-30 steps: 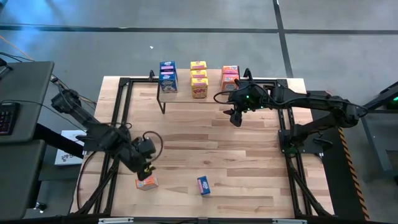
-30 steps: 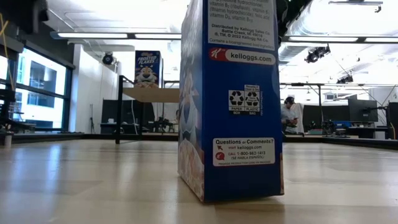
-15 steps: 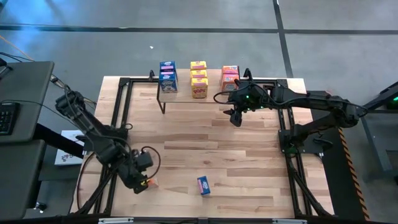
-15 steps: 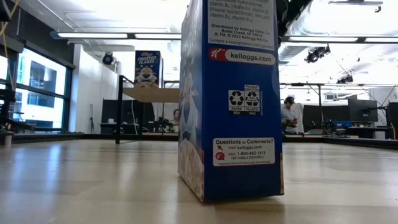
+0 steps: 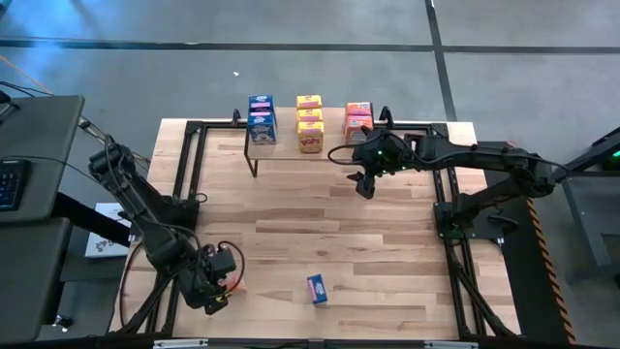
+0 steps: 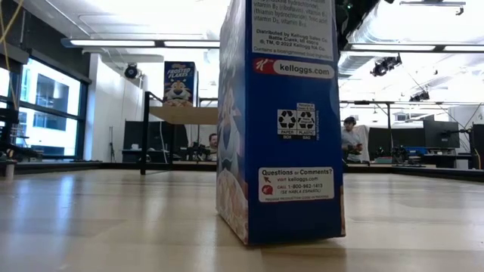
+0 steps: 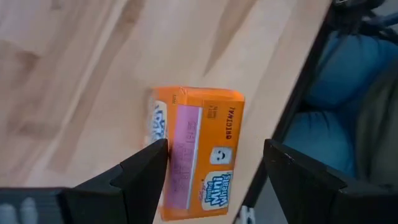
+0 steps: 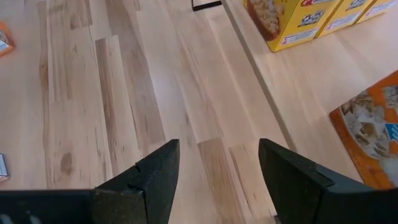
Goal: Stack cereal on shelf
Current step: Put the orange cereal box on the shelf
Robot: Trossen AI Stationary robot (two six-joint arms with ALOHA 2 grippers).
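Wooden tabletop: left gripper is hovering, jaws wide, over the orange Mini-Wheats box standing upright near the table's edge — it should descend squarely, straddling it; right gripper is waiting open, empty, beside the shelf.

Long ceiling light strips brighten an open room with tall windows at one side, desks with dark monitors behind, and a grey concrete floor beneath.
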